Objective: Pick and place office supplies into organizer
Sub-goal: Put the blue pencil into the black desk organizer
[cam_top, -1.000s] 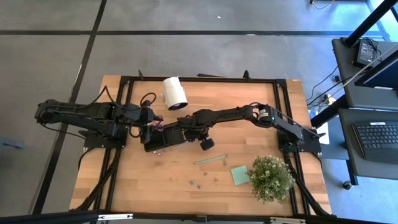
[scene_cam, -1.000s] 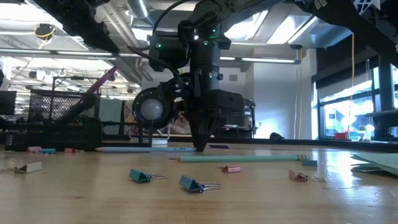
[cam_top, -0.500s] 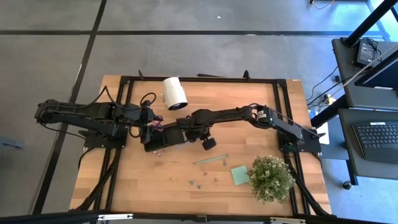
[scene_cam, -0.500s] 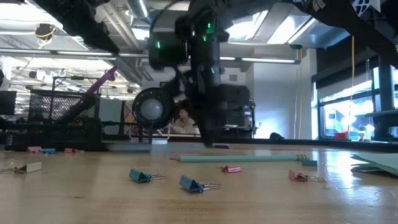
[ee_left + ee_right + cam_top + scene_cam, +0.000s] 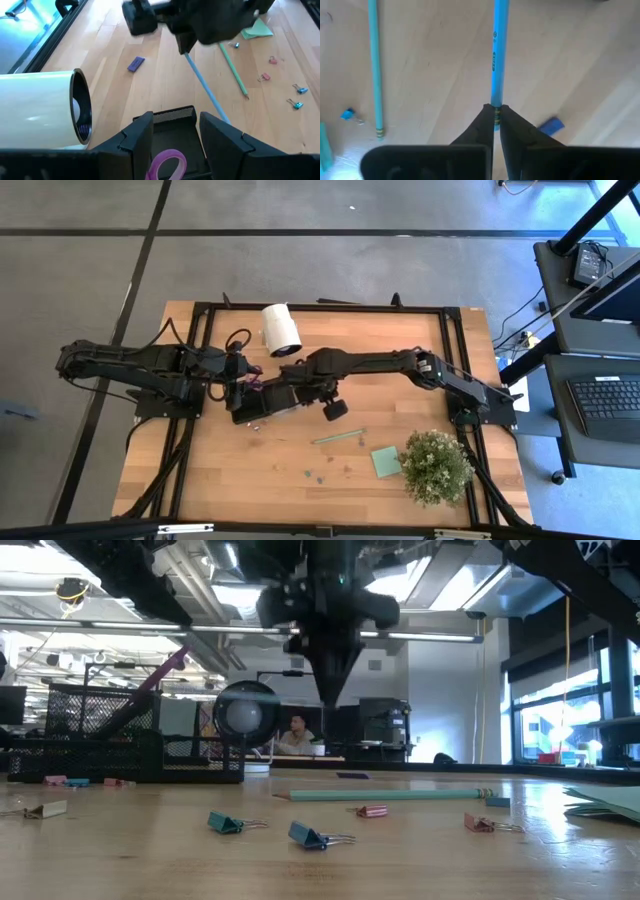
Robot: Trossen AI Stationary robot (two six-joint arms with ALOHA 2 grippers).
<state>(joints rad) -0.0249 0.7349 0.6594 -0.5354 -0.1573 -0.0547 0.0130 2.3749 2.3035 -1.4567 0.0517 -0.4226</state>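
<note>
My right gripper (image 5: 495, 111) hangs well above the table's middle (image 5: 330, 700), shut on a blue pencil (image 5: 205, 87). The black mesh organizer (image 5: 172, 117) stands left of it, with purple scissors handles (image 5: 167, 164) inside. My left gripper (image 5: 172, 135) waits open above the organizer. A pale green pencil (image 5: 338, 437), a light green sticky-note pad (image 5: 386, 461), a small purple piece (image 5: 136, 64) and several clips (image 5: 315, 836) lie flat on the wood. My right gripper pinches the blue pencil's striped end (image 5: 495, 116) between its two fingertips, from above, pointing down. The pencil sticks out about level from the fingers toward the organizer. Its far end is hidden behind my left gripper's finger (image 5: 220, 137).
A white cylinder roll (image 5: 281, 330) lies on its side at the table's far side, next to the organizer. A bushy potted plant (image 5: 436, 466) stands at the near right. Bare wood lies between the organizer and the green pencil.
My right gripper has gone straight up from the table, staying shut and pointing down. The blue pencil, which lay flat on the wood a second ago, has come up with it by its held end.
</note>
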